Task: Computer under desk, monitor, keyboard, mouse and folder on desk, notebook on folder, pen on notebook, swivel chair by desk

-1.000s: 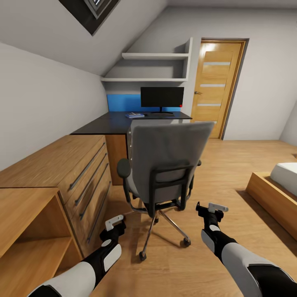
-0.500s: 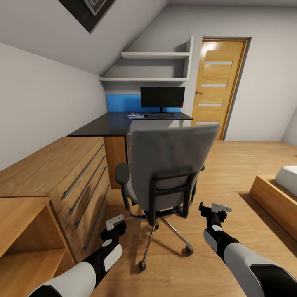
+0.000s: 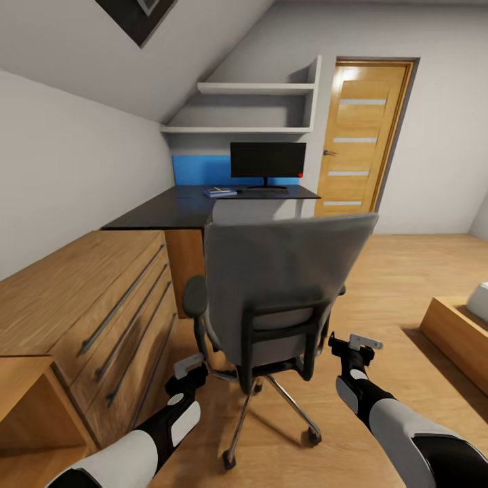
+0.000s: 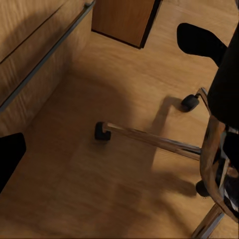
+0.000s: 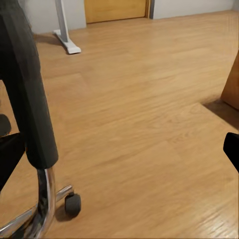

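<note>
Wood floor (image 3: 407, 271) open rightward – swivel chair (image 3: 285, 271) close ahead, end effectors spread well apart.

An attic bedroom in a home: a sloped ceiling (image 3: 102, 61) above the desk (image 3: 196, 203), a wooden door (image 3: 359, 135) right of it, a wooden chest (image 3: 88, 305) left.
</note>
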Controlling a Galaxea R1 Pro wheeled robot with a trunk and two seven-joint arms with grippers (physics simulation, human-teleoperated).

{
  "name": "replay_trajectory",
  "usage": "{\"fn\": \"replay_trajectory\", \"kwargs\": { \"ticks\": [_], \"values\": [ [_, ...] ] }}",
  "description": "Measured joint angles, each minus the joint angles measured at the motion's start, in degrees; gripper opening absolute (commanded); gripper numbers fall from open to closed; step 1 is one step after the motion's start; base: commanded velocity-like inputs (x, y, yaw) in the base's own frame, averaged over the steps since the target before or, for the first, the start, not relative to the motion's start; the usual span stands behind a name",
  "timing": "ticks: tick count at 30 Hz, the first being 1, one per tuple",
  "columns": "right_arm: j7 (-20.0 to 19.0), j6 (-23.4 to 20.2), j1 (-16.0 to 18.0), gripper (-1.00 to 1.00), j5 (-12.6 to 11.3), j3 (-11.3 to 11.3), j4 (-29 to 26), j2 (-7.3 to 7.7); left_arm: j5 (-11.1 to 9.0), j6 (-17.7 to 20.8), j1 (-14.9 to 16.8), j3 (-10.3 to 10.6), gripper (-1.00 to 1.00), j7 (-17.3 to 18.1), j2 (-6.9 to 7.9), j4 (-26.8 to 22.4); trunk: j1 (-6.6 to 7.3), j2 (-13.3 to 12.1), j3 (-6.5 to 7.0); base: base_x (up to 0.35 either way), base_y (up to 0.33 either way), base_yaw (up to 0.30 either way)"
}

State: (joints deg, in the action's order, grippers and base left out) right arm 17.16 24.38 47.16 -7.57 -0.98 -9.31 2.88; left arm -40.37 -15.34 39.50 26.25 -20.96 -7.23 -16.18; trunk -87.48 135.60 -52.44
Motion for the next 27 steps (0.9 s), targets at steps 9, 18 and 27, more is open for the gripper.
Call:
{"fn": "replay_trajectory", "kwargs": {
  "ticks": [9, 18, 27],
  "values": [
    [-0.01, 0.18, 0.01, 1.0, 0.07, 0.0, -0.04, -0.06, -0.04, -0.24, -0.01, -0.1, 1.0, -0.1, -0.06, -0.06, 0.01, 0.0, 0.0, 0.297, -0.067, 0.0],
    [-0.19, 0.81, 0.01, 1.0, 0.33, 0.22, -0.38, -0.12, -0.02, -0.4, -0.02, -0.28, 1.0, -0.3, -0.19, -0.05, 0.01, 0.0, -0.01, 0.308, -0.178, 0.0],
    [-0.38, 0.82, 0.01, 1.0, 0.65, 0.34, -0.33, -0.21, 0.04, -0.24, -0.04, 0.41, 1.0, -0.12, -0.24, -0.11, 0.0, 0.0, 0.0, 0.305, -0.189, 0.0]
  ]
}}
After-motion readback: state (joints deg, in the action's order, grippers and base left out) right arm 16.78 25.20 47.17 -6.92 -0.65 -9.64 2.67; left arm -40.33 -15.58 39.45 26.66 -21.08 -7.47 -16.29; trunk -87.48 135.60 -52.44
